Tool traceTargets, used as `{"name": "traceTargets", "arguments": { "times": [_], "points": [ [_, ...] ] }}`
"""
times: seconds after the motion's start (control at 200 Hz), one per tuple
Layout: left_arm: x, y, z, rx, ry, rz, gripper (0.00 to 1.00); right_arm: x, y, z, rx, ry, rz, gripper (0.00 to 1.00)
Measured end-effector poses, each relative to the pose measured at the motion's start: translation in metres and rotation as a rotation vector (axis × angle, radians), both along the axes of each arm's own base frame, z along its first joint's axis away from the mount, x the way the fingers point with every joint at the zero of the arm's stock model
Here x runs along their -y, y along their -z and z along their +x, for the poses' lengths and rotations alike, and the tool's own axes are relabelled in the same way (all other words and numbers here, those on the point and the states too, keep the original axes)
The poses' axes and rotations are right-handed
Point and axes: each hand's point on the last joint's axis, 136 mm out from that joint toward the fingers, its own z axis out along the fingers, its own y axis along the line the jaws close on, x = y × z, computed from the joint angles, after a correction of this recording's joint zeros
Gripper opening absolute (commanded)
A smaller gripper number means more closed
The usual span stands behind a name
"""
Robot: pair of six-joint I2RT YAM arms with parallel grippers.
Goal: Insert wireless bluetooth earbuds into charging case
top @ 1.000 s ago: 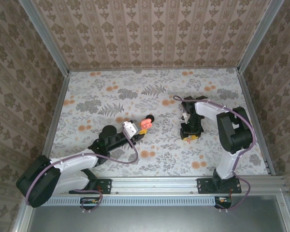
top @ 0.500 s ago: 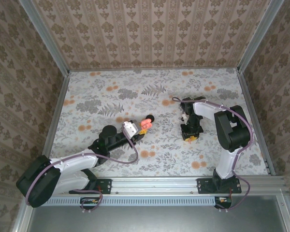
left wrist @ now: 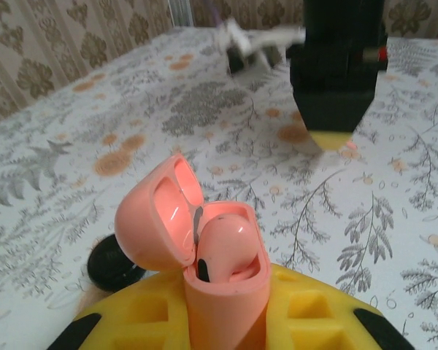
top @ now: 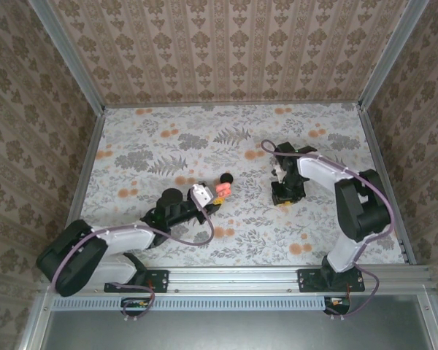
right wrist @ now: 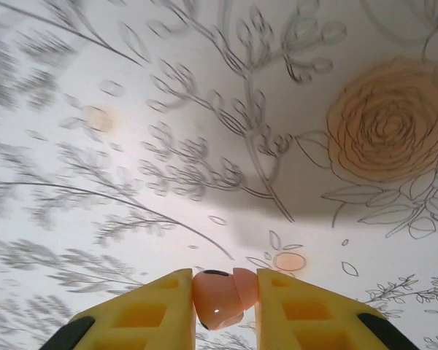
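Observation:
My left gripper (left wrist: 226,310) is shut on the salmon-pink charging case (left wrist: 230,302), gripping its body between yellow fingers (left wrist: 314,317). The hinged lid (left wrist: 153,222) stands open to the left. One pink earbud (left wrist: 230,240) sits inside the case. My right gripper (right wrist: 223,288) is shut on the other earbud (right wrist: 217,297), pinched between its yellow pads just above the floral table. From the top, the case (top: 220,190) is at mid-table with my left gripper (top: 212,195). My right gripper (top: 283,197) points down some way to its right.
A flat black round disc (top: 225,177) lies just behind the case, also low left in the left wrist view as a black disc (left wrist: 113,264). The floral table (top: 168,146) is walled on three sides. My right gripper (left wrist: 336,87) hangs to the right of the case.
My right gripper has closed its jaws on the earbud and shifted slightly away from the near edge. The left arm has moved down, still holding the case.

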Motion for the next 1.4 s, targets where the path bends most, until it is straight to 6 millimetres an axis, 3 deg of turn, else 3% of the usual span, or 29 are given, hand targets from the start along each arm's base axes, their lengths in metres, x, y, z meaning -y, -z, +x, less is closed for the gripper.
{"name": "traceTargets", "arguments": {
  "times": [0.25, 0.46, 0.735, 1.05, 1.4],
  "points": [
    [0.011, 0.02, 0.01, -0.033, -0.006, -0.004, 0.17, -0.039, -0.044, 0.027, 0.303, 0.065, 0.301, 0.26],
    [0.024, 0.014, 0.022, -0.018, -0.011, -0.076, 0.17, -0.077, -0.08, 0.041, 0.483, 0.062, 0.568, 0.26],
    [0.033, -0.002, 0.026, 0.012, 0.001, -0.14, 0.17, -0.121, -0.125, 0.035, 0.626, -0.064, 0.756, 0.26],
    [0.035, -0.008, 0.023, 0.018, 0.02, -0.159, 0.17, -0.13, -0.134, 0.034, 0.674, -0.093, 0.797, 0.26],
    [0.035, -0.029, 0.02, 0.054, 0.037, -0.198, 0.17, -0.131, -0.137, 0.035, 0.688, -0.094, 0.805, 0.26]
  ]
}}
